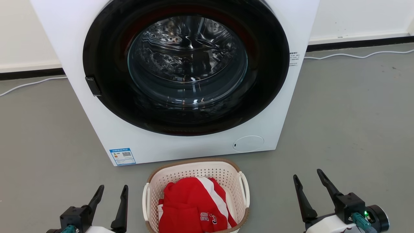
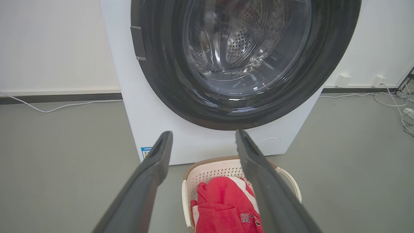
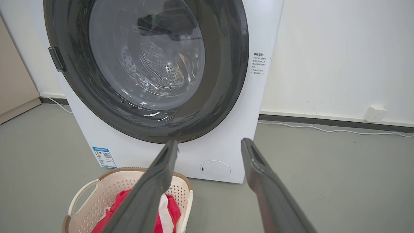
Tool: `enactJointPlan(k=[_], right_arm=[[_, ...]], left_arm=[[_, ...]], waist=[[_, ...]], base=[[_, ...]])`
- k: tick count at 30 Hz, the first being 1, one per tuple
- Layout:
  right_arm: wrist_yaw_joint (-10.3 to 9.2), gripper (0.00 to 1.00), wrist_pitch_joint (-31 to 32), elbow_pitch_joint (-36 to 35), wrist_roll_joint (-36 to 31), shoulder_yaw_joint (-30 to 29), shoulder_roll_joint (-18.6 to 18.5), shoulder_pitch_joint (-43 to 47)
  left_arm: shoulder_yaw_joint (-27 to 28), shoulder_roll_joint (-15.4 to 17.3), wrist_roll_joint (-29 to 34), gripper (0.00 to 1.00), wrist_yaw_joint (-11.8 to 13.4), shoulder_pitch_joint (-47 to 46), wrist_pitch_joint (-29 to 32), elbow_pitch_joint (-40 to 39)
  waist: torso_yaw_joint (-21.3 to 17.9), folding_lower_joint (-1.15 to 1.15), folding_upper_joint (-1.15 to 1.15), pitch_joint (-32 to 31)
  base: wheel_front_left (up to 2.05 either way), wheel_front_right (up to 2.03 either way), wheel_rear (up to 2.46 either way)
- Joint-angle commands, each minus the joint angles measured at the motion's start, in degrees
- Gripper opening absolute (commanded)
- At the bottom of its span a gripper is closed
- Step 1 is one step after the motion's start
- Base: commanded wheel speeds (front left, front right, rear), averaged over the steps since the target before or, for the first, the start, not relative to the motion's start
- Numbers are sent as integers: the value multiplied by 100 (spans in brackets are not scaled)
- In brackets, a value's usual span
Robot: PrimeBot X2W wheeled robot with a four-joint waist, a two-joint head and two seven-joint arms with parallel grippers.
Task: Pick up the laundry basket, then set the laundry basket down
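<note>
Bright even light, soft shadows, glare on door glass [image 1: 187, 61], sharp focus

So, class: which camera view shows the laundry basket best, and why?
Head view: the laundry basket shows its brown rim and both handles, unblocked. In the left wrist view a finger crosses its right side; in the right wrist view another finger crosses it.

A white washing machine [image 1: 181, 149], its dark round door [image 1: 187, 64] shut, fills the upper centre; a red-and-white garment [image 1: 190, 207] lies at bottom centre.
</note>
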Motion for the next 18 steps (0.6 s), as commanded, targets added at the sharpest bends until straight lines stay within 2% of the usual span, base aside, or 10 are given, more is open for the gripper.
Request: enactJointPlan(k=[1,18], right_arm=[[41,100,-81,-79,-32,132,-13,-271],[41,100,-81,30,105,102,-13,-359]], left_arm=[[170,105,64,100,-34,-120,-59,-145],[113,81,27,100,-34,-147,-59,-87]], waist=[[9,0,0,-4],[56,0,0,163]], base=[[0,0,0],[0,0,0]])
